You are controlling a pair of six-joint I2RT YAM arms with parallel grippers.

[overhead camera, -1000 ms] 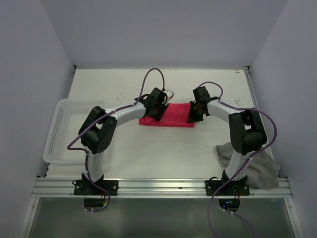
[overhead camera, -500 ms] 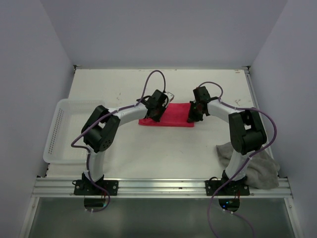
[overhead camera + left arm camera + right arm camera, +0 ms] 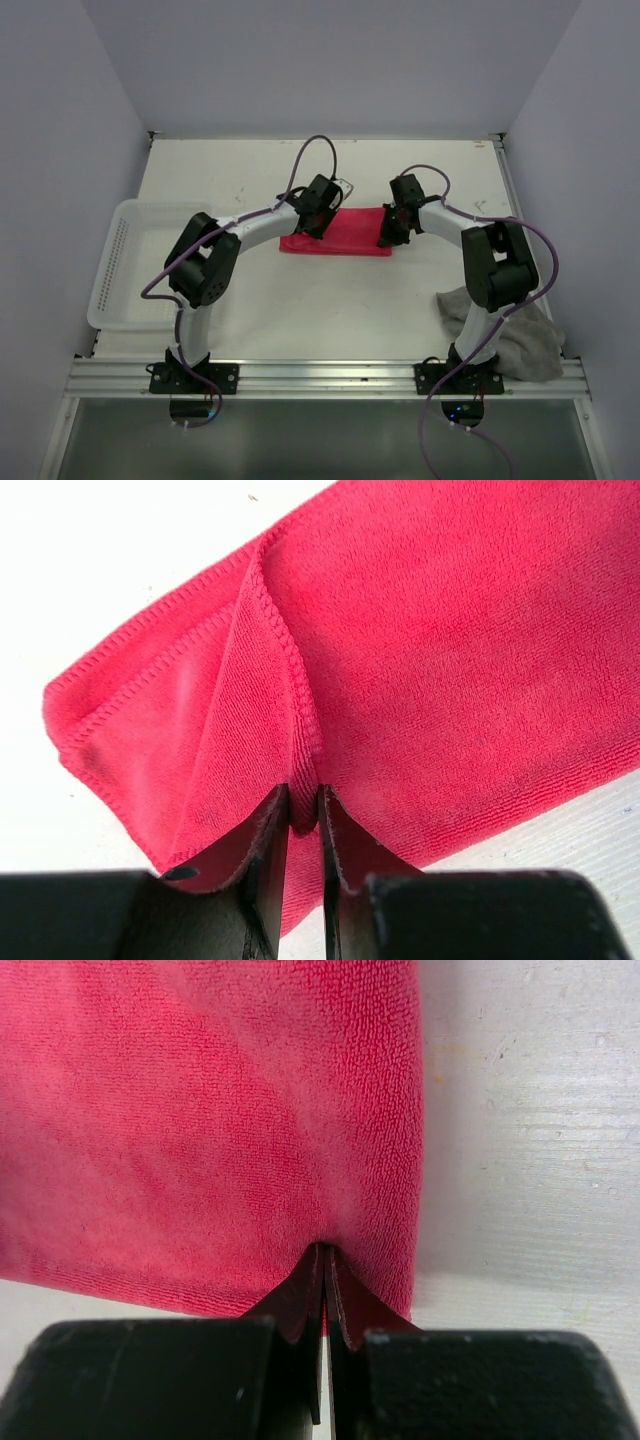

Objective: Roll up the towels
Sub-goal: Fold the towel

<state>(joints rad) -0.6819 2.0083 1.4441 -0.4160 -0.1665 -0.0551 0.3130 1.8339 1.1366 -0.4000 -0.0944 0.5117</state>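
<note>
The pink-red towel [image 3: 336,232] lay on the table [image 3: 440,180], left gripper [image 3: 303,795] pinching its raised left hem, right gripper [image 3: 324,1252] clamped on its right edge, the grey towel [image 3: 520,338] heaped by the right arm's base [image 3: 460,378]; rolling looked barely begun, needing the left end laid flat first.

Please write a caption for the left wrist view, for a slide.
Left gripper pinches a raised fold of the pink-red towel.
</note>
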